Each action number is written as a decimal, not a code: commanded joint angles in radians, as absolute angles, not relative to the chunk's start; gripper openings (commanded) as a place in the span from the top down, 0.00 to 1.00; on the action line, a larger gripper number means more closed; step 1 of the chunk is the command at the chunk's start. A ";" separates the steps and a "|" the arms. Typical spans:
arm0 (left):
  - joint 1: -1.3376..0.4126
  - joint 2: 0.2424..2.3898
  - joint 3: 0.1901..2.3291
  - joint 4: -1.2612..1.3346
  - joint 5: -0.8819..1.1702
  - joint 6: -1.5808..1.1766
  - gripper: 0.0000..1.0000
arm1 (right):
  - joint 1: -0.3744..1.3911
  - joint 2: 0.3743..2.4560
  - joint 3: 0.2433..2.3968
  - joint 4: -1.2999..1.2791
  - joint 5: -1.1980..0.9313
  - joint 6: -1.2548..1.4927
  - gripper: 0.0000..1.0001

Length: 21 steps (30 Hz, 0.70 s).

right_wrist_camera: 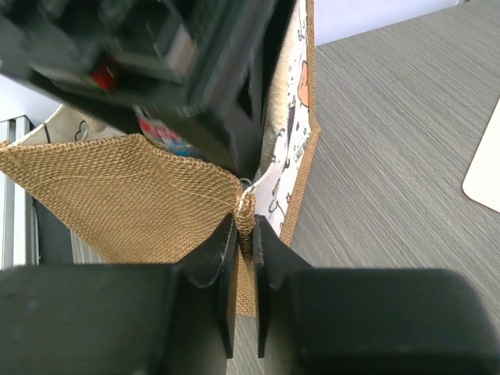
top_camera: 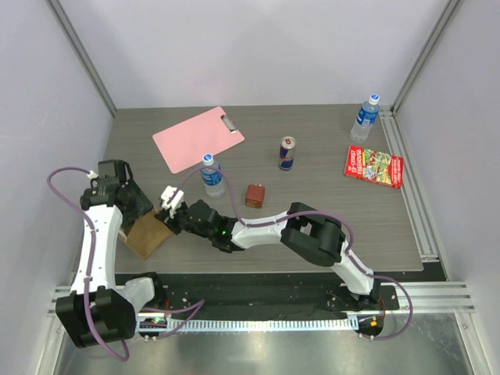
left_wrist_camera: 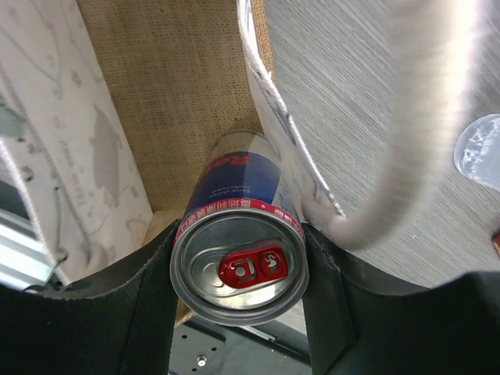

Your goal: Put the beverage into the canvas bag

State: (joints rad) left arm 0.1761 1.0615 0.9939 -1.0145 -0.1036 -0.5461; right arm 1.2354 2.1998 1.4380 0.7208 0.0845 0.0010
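Observation:
The beverage, a blue and silver can (left_wrist_camera: 238,262) with a red tab, is clamped between the black fingers (left_wrist_camera: 148,312) of my left gripper (left_wrist_camera: 238,273). It hangs inside the mouth of the tan canvas bag (left_wrist_camera: 187,94), whose cream handle (left_wrist_camera: 414,141) loops past on the right. From above, the canvas bag (top_camera: 148,234) sits at the near left with my left gripper (top_camera: 133,205) over it, hiding the can. My right gripper (right_wrist_camera: 244,234) pinches a fold of the canvas bag's (right_wrist_camera: 117,195) rim, with a sliver of the can (right_wrist_camera: 160,133) visible beyond.
A second can (top_camera: 287,153), a small reddish-brown box (top_camera: 254,195) and a water bottle (top_camera: 212,175) stand mid-table. A pink clipboard (top_camera: 198,138) lies behind them. Another bottle (top_camera: 364,119) and a red packet (top_camera: 373,166) are at the far right.

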 commanded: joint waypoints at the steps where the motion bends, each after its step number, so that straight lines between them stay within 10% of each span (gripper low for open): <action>1: 0.175 1.029 0.966 -0.916 -0.041 -0.583 1.00 | 1.239 2.181 1.480 0.765 0.097 -0.008 0.81; 10: 0.175 1.023 0.943 -0.905 -0.069 -0.589 0.62 | 1.239 2.140 1.430 0.775 0.121 -0.008 0.60; 21: 0.175 1.032 0.936 -0.896 -0.046 -0.592 0.44 | 1.247 1.892 1.184 0.841 0.187 0.064 0.53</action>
State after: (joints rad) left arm 0.1761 1.0512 0.9287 -0.9569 -0.0818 -0.5770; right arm 1.2354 2.0758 1.2423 0.7330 0.1383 0.0097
